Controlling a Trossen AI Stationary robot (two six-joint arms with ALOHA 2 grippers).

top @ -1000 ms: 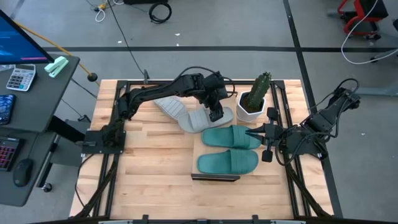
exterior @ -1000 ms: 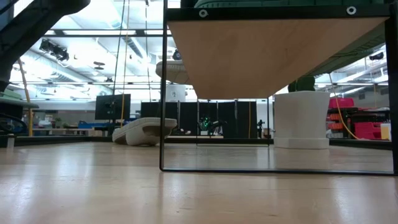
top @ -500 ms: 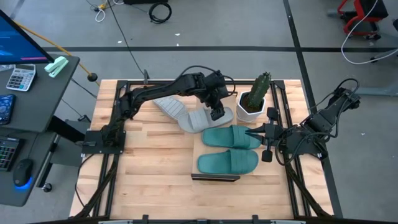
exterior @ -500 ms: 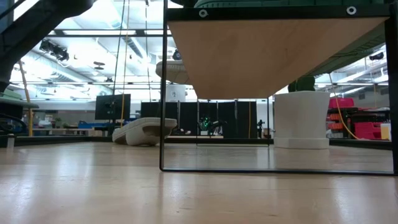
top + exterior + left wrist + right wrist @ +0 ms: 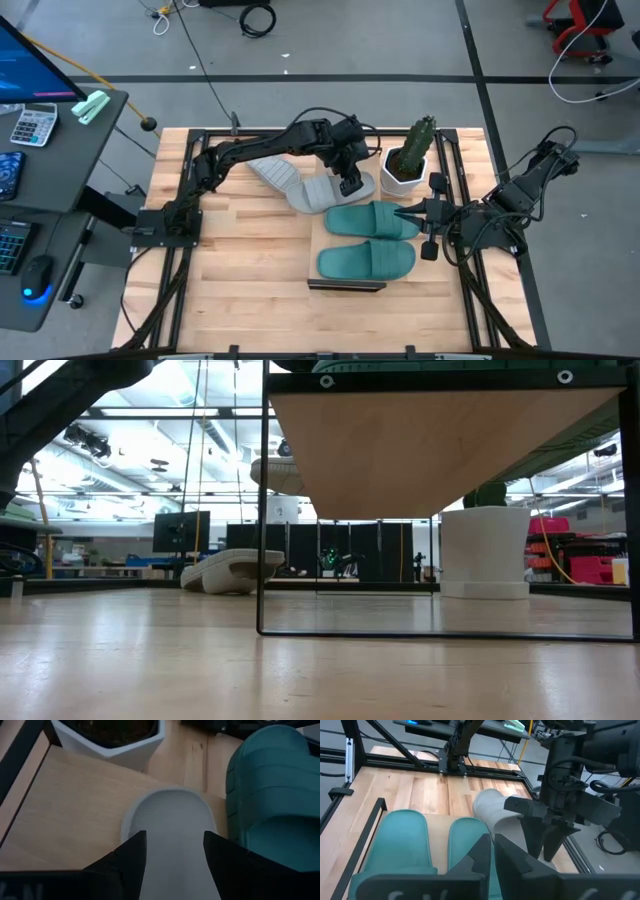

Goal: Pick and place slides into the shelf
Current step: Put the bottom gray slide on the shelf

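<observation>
Straddling the heel end of a light grey slide [image 5: 172,827], the left gripper [image 5: 348,183] has its fingers [image 5: 131,854] spread to either side of the sole, close along its edges; whether they press it cannot be told. That slide lies at the shelf's [image 5: 322,242] far end, just beside the white cactus pot [image 5: 401,173] and next to the nearer teal slide [image 5: 373,219]. A second teal slide [image 5: 366,260] lies beside it on the shelf. Another grey slide [image 5: 277,172] rests on the tabletop. The right gripper [image 5: 408,213] waits by the teal slides, its fingers nearly together, holding nothing.
</observation>
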